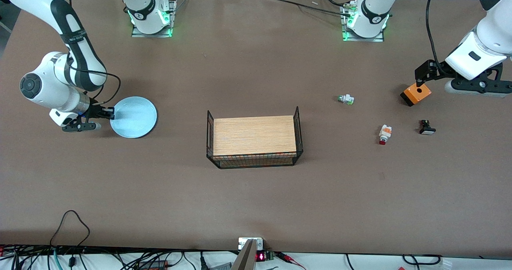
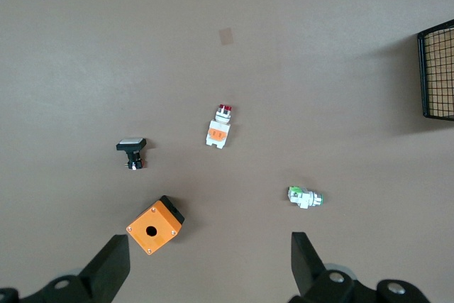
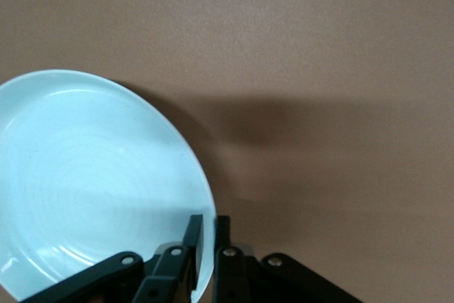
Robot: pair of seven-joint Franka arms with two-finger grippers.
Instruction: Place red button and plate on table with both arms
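Front view: red button flat, tip toward camera; left jaws spread, right jaws clamping plate rim.

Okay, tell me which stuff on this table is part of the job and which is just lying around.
Part of the job:
red button, lying loose
plate, rim gripped by right gripper
table
left gripper, open above the orange box

Lying about:
orange box
green-tipped part
black-and-white part
wire basket

Pale-blue plate; red-tipped white-orange button; brown table
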